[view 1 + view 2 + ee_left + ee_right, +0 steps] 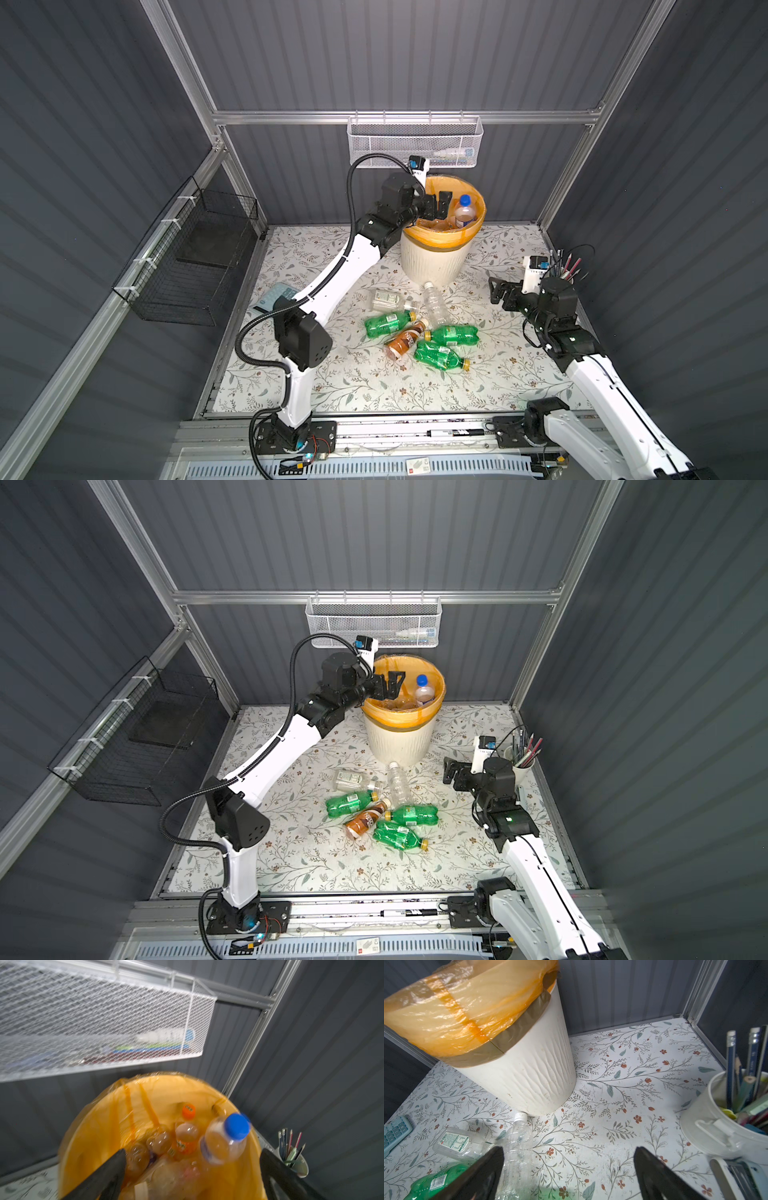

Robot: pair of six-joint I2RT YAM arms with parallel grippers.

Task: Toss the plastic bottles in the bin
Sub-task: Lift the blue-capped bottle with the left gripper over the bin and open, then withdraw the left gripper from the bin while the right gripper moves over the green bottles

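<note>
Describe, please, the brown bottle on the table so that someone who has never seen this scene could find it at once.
Find the cream-white bin with the orange liner at the back of the floral table; six loose bottles lie in front of it. The brown bottle lies in the middle of that group. It alone is brown; its neighbours are green or clear.

Dark grey corrugated walls [415, 54] in an aluminium frame [270, 117] enclose a floral-papered surface [374, 386]. A white mesh basket [411, 141] hangs at the rear, its contents possibly pens; a black wire basket [187, 266] hangs left.
</note>
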